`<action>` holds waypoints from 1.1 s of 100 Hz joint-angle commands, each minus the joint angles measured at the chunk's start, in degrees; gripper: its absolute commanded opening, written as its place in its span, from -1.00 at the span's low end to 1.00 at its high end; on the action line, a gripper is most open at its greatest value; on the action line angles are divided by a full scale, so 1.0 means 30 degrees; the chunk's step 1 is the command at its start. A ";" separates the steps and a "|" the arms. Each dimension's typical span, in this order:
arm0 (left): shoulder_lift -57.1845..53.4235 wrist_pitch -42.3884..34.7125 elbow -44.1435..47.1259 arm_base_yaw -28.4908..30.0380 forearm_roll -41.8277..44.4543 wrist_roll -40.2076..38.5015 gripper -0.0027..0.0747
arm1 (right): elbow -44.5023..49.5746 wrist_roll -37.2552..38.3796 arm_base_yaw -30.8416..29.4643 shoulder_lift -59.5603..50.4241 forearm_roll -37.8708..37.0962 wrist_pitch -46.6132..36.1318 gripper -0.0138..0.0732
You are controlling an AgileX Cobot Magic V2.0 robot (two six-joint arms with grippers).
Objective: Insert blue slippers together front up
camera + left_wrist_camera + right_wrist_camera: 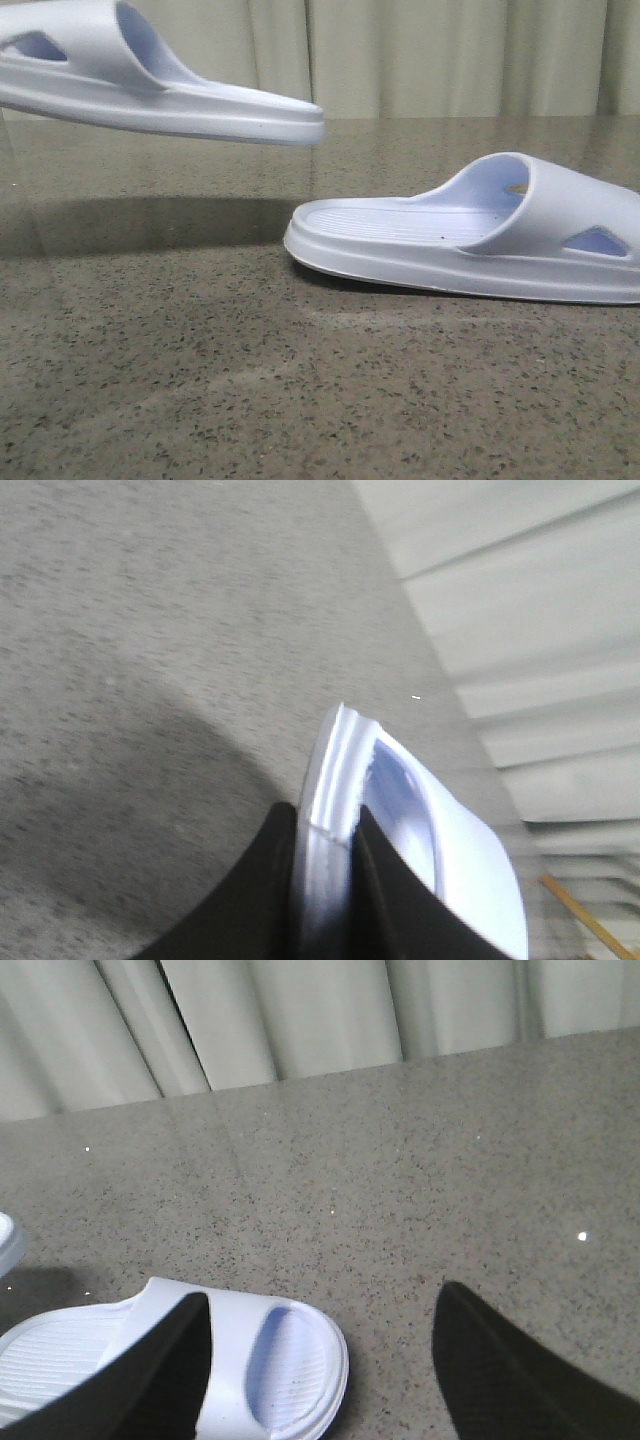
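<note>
One blue slipper (150,75) hangs in the air at the left, sole level, its shadow on the desk (200,380) below. The other slipper (470,235) lies flat on the right, heel toward the first. The desk is speckled grey-brown stone; pale curtains (420,55) hang behind. The left tool (325,880) pinches the raised slipper's sole edge. The right tool (320,1360) is spread wide above the resting slipper.

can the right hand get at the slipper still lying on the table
Probably yes: the right hand is open just above the slipper on the table, nothing lies between them, and the other slipper is held clear.
</note>
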 commanded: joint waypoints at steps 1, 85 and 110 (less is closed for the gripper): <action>-0.0948 -0.0003 -0.0460 -0.0106 -0.1076 0.0022 -0.88 | -0.0078 0.0833 -0.0077 0.0422 0.0036 -0.1782 0.26; -0.1756 0.0884 -0.0460 -0.0106 -0.1722 0.0022 -0.88 | 0.0501 0.3889 -0.0077 1.0473 0.4227 -0.5279 0.26; -0.1756 0.0884 -0.0460 -0.0106 -0.1722 0.0022 -0.88 | 0.0501 0.3889 -0.0077 1.2025 0.5622 -0.5742 0.26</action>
